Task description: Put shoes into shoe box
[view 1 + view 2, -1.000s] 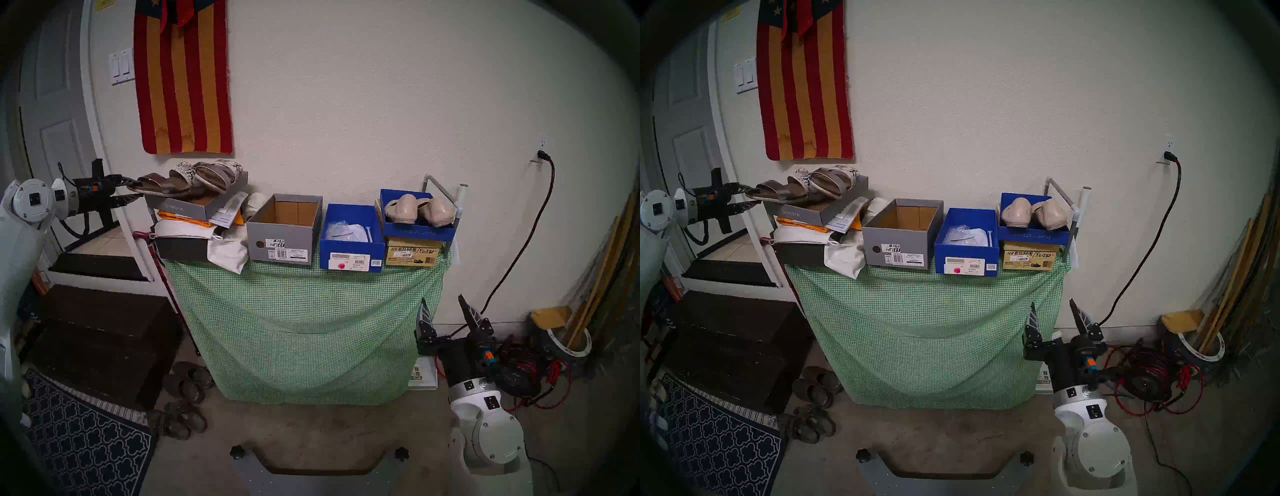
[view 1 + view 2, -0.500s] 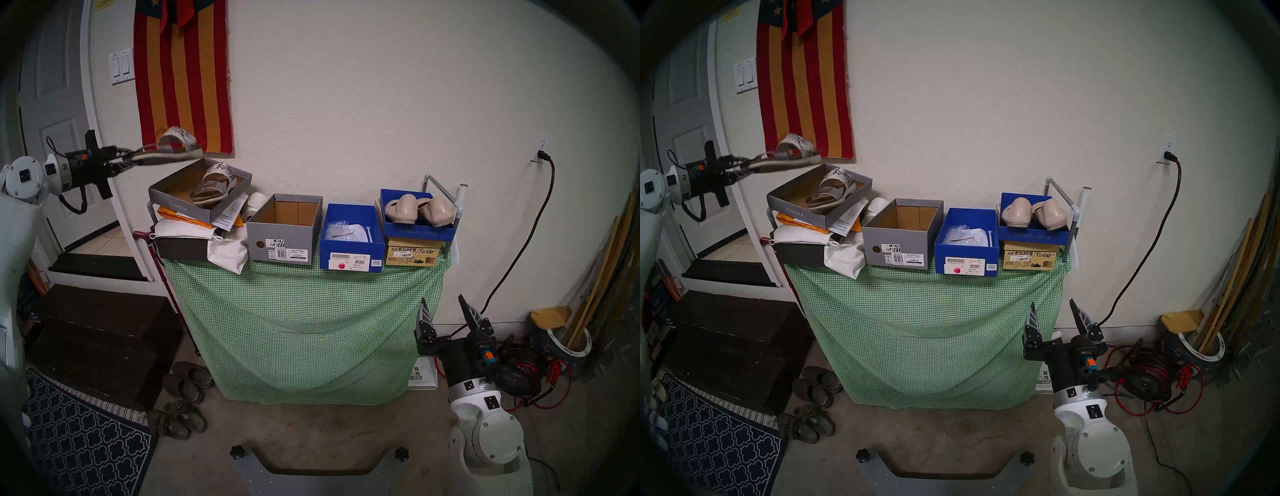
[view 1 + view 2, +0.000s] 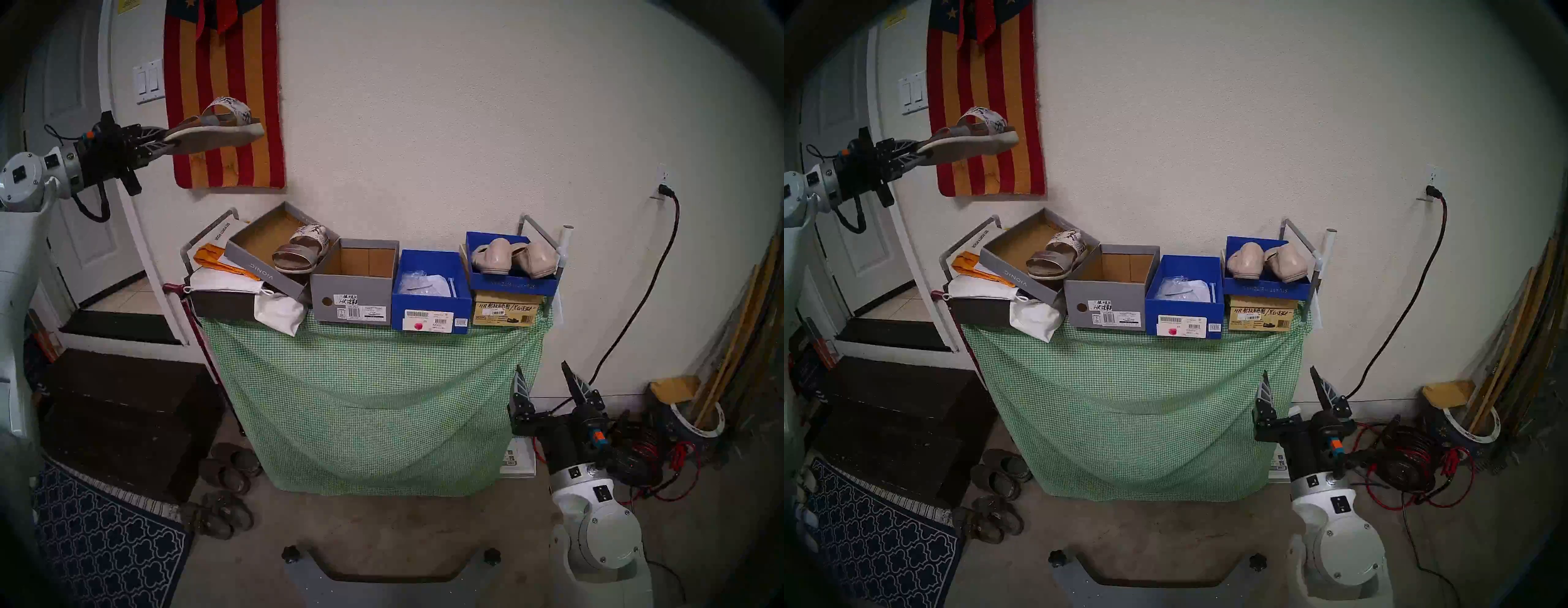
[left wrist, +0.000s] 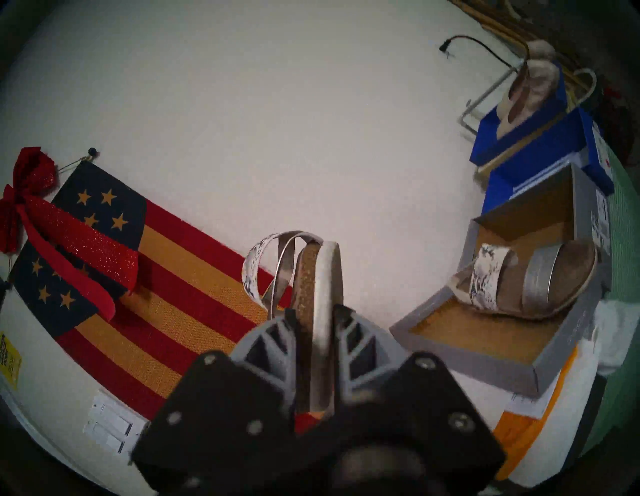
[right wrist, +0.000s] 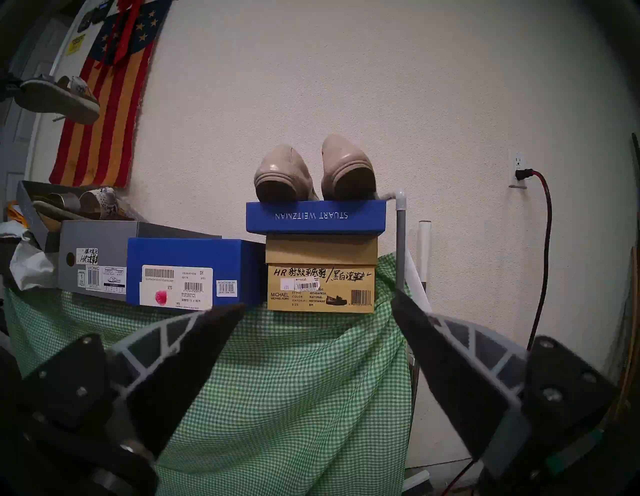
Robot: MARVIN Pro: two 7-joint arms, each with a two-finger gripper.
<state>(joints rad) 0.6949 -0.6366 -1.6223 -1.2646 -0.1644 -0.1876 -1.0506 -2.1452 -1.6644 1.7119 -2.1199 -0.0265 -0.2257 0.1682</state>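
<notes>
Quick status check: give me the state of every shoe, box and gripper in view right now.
left gripper: shut on held sandal
held sandal: in the air, roughly level
second sandal: lying in the tilted grey lid
grey lid: upturned, tilted
grey shoe box: open, empty
blue shoe box: open, holds wrapping
beige flats: paired on upturned blue lid
right gripper: open, empty

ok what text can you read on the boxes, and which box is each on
"STUART WEITZMAN", upside down: blue lid under the beige flats.
"MICHAEL MICHAEL KORS", "NATURAL", handwritten "HR": tan box.
"VIONIC": grey box label; upside down on grey lid.
"NORDSTROM": blue box sticker, barely legible.
Barcode digits: too small.
</notes>
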